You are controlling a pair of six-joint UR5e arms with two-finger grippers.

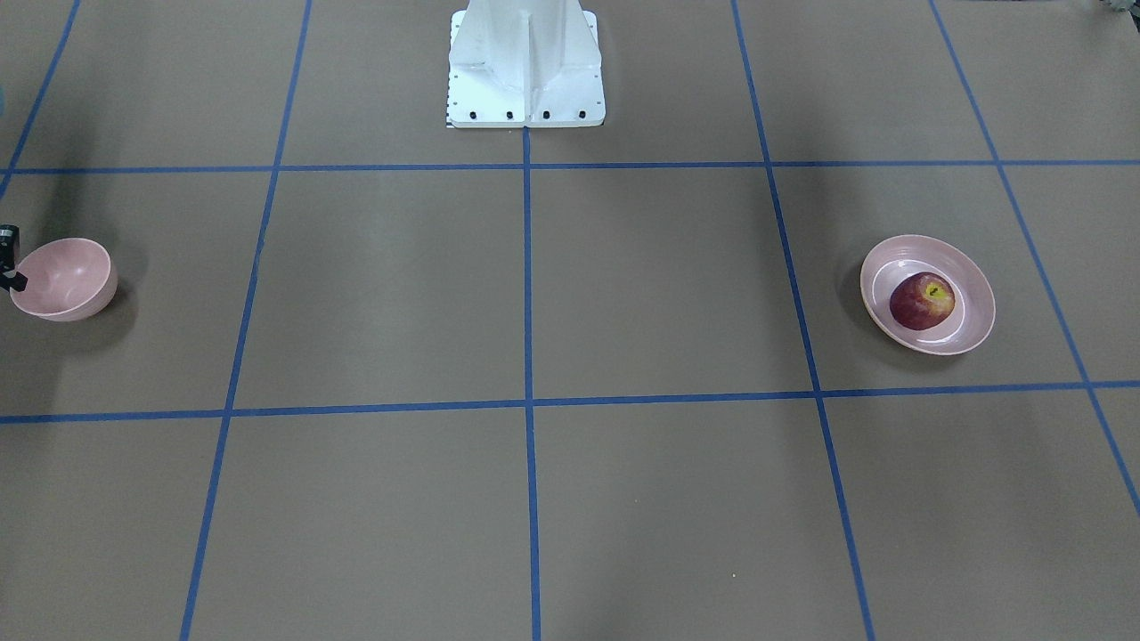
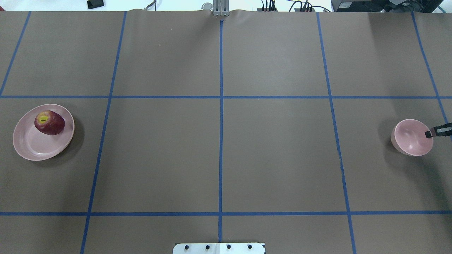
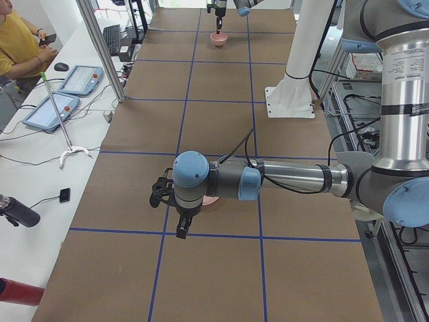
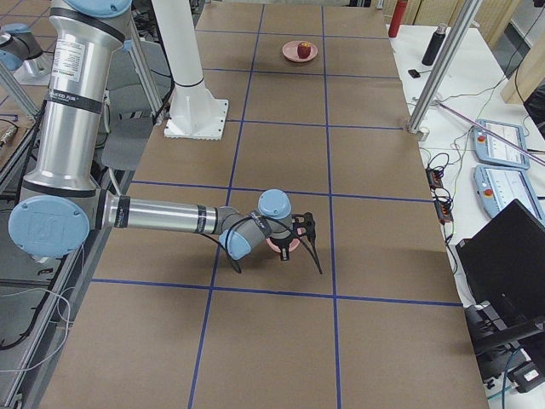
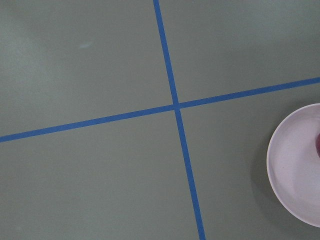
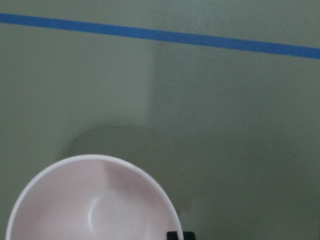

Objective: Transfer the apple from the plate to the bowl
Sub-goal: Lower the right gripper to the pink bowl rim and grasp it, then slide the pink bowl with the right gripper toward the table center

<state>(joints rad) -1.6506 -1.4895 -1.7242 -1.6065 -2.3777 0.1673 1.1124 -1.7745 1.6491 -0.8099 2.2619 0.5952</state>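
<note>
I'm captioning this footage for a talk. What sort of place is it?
Probably a robotics lab's test cell: a table papered brown and gridded in blue tape, what look like teach pendants on the side bench, and an operator seated beside it.

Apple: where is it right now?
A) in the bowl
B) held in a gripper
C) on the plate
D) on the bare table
C: the apple rests on the plate, while the bowl stands empty far from it.
</note>
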